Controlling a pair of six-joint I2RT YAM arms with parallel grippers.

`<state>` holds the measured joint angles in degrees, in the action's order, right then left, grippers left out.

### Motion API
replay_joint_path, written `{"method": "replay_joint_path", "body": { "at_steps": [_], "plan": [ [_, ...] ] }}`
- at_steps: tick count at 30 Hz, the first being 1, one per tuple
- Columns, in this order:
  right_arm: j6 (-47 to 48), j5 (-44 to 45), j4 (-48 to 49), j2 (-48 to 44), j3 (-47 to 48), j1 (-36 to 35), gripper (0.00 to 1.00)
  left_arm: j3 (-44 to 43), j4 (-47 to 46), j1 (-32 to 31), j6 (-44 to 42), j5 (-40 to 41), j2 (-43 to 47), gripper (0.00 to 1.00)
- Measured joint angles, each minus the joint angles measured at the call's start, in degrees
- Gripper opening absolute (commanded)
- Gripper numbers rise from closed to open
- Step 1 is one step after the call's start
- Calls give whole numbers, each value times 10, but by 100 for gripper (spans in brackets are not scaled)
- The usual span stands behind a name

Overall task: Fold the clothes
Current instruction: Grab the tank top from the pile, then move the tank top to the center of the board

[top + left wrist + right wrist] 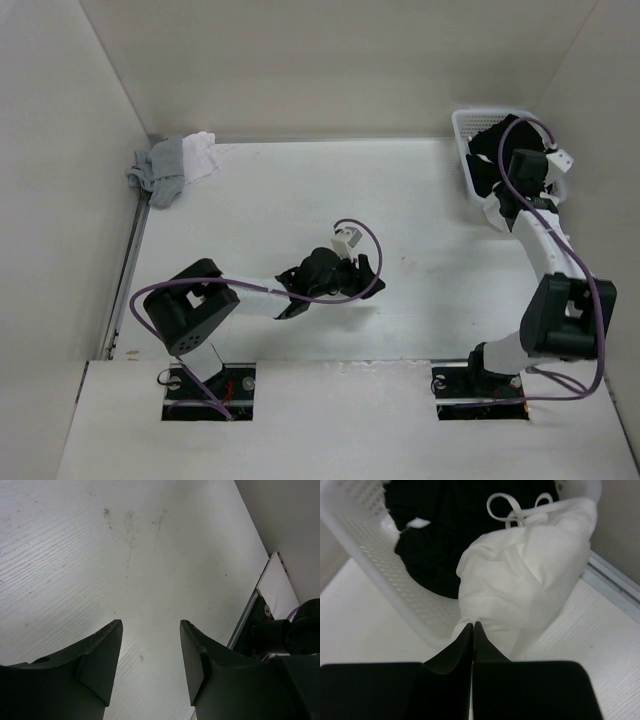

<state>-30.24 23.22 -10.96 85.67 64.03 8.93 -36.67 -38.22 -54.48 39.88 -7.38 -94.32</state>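
Nearest the bases, the left gripper (pixel 150 660) hangs over bare table (pixel 280 200) with its fingers well apart and nothing between them. Farther out on the right side, the right gripper (pixel 472 627) reaches into the white basket (pixel 365 550). Its jaws are pressed together, and their tips are on the lower fold of the white camisole (pixel 530 575), which lies bunched against the basket's wall and over the black garments (pixel 450 520). The shoulder straps (pixel 515 507) curl on the far side of the bundle. We judge the step to be drawing the camisole out of the basket. To do it well, we lift straight up and slowly, so that the thin cloth does not slip from the pinch and no black garment trails along, then carry it to the open table near the waiting left gripper. How much fabric the pads really hold is hidden. The hem and outline are lost in the folds, and from overhead the wrist covers both the fingertips and part of the camisole. A grey and white pile (pixel 175 165) lies in the far left corner, well apart from the basket.
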Motion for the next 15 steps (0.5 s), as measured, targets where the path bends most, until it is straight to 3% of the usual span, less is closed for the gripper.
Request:
{"method": "replay_joint_path", "body": {
  "at_steps": [4,7,11,15],
  "plan": [
    [-2,-1,10,-121,-7,-20,1,11,-13,13,5,0,0,48],
    [1,-11,13,-201,33,-87,3,37,-26,40,17,3,5,48],
    [18,-34,11,-215,118,-217,3,76,-31,87,37,12,46,48],
    [24,-46,9,-182,126,-334,7,135,-32,180,68,42,179,51]
  ]
}}
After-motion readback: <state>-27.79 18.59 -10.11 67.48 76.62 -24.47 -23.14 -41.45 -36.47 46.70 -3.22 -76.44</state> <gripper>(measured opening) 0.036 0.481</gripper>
